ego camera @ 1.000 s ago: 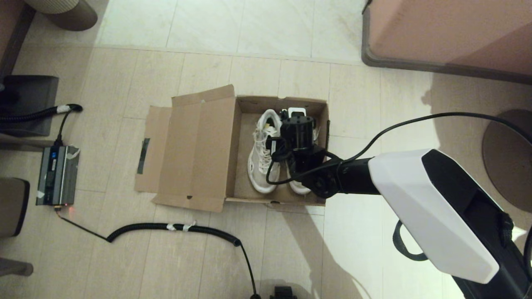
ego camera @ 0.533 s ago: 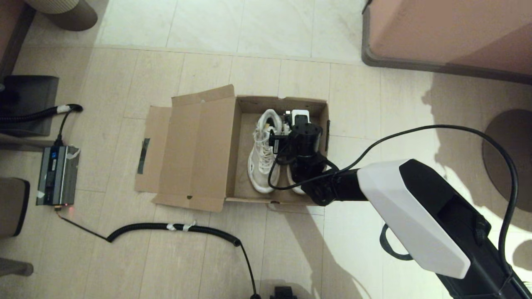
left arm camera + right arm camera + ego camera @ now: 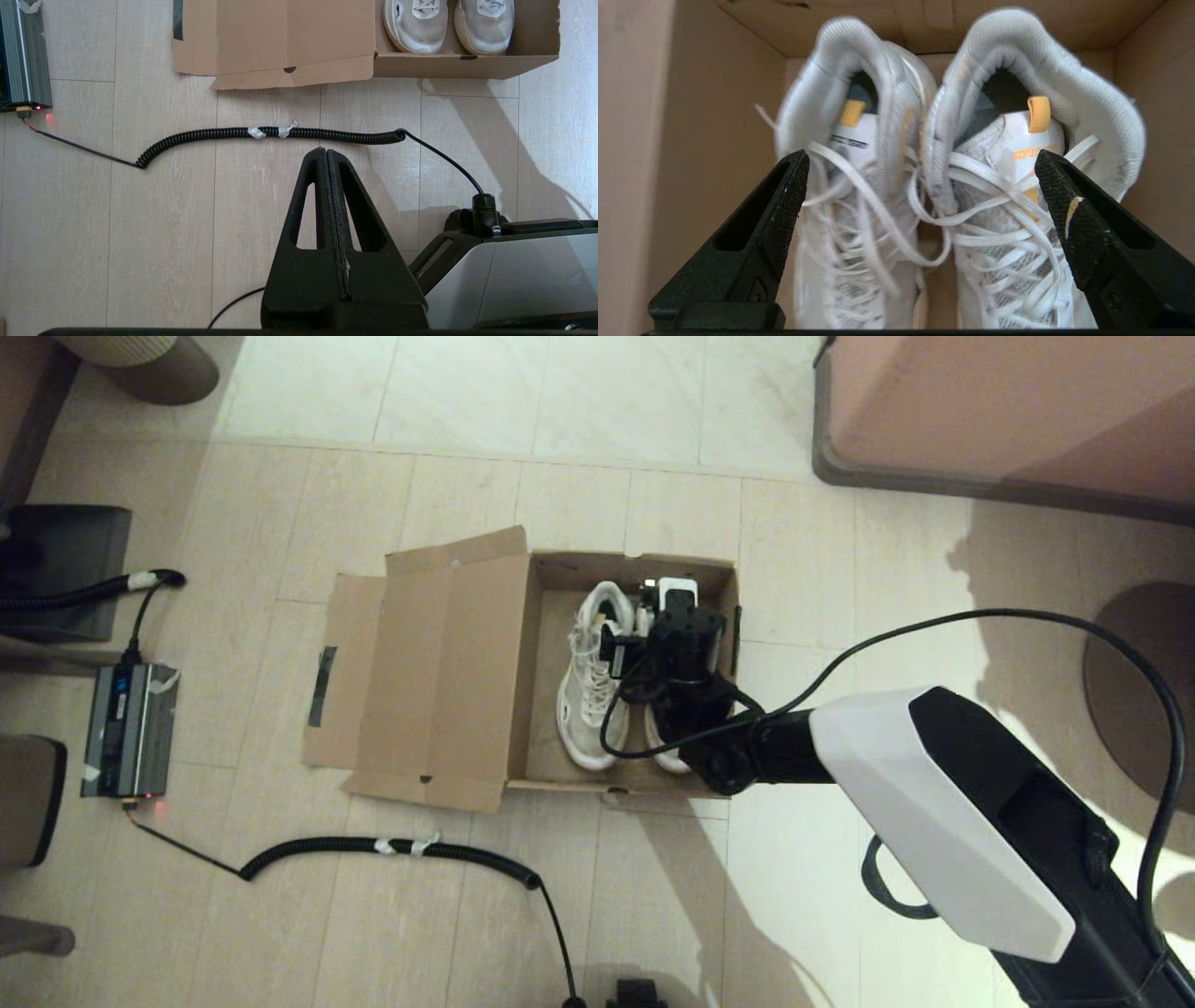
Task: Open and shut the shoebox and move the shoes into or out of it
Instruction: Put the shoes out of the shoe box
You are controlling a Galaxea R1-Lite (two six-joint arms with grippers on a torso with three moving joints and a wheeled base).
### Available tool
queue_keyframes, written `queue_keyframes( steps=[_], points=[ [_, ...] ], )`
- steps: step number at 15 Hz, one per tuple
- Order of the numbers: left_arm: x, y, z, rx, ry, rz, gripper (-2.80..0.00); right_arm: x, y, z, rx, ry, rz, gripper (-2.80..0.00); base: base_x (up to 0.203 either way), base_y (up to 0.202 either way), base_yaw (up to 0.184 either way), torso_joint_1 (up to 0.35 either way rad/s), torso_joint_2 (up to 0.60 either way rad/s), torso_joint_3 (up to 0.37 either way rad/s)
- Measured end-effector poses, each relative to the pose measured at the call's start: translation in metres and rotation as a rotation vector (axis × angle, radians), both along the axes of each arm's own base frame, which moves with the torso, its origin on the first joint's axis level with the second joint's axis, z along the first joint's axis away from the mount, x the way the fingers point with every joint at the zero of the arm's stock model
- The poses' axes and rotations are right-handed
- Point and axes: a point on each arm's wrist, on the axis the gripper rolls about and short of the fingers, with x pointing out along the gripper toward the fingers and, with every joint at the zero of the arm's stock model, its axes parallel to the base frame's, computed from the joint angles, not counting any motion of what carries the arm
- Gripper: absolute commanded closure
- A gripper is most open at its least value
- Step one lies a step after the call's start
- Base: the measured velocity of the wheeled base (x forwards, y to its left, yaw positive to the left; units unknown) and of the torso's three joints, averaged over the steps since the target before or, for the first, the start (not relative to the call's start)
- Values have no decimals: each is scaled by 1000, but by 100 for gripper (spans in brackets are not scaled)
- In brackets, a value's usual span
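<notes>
The brown shoebox (image 3: 621, 566) lies open on the floor, its lid (image 3: 439, 672) folded flat out to the left with the dark tape strip (image 3: 323, 686) on the flap. Both off-white shoes sit side by side inside: the left shoe (image 3: 583, 709) shows fully, the right shoe (image 3: 665, 762) is mostly hidden under my right wrist. My right gripper (image 3: 920, 161) hangs open inside the box, one finger (image 3: 784, 196) outside each shoe's tongue, holding nothing. My left gripper (image 3: 326, 151) is shut and empty, parked low near my base, with the box front (image 3: 467, 65) beyond it.
A coiled black cable (image 3: 392, 847) runs across the floor in front of the box to a grey power unit (image 3: 129, 728) at the left. A pink furniture piece (image 3: 1008, 411) fills the far right, and a round dark base (image 3: 1144, 691) sits at the right edge.
My right gripper has stayed at the same height in the box over the shoes and shifted slightly right. Box, lid and shoes have not moved.
</notes>
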Motion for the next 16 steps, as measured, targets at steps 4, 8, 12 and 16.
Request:
queue_keyframes(
  steps=[4, 8, 12, 16],
  points=[
    [0, 0, 0, 0, 0, 0, 0, -6, -22, 21, 171, 211, 1, -280, 0, 0, 0, 0, 0, 0],
    [0, 0, 0, 0, 0, 0, 0, -12, -46, 28, 446, 444, -34, 0, 0, 0, 0, 0, 0, 0],
    [0, 0, 0, 0, 0, 0, 0, -10, -58, 35, 512, 446, -57, 0, 0, 0, 0, 0, 0, 0],
    [0, 0, 0, 0, 0, 0, 0, -2, -71, 23, 565, 474, -95, 0, 0, 0, 0, 0, 0, 0]
  ],
)
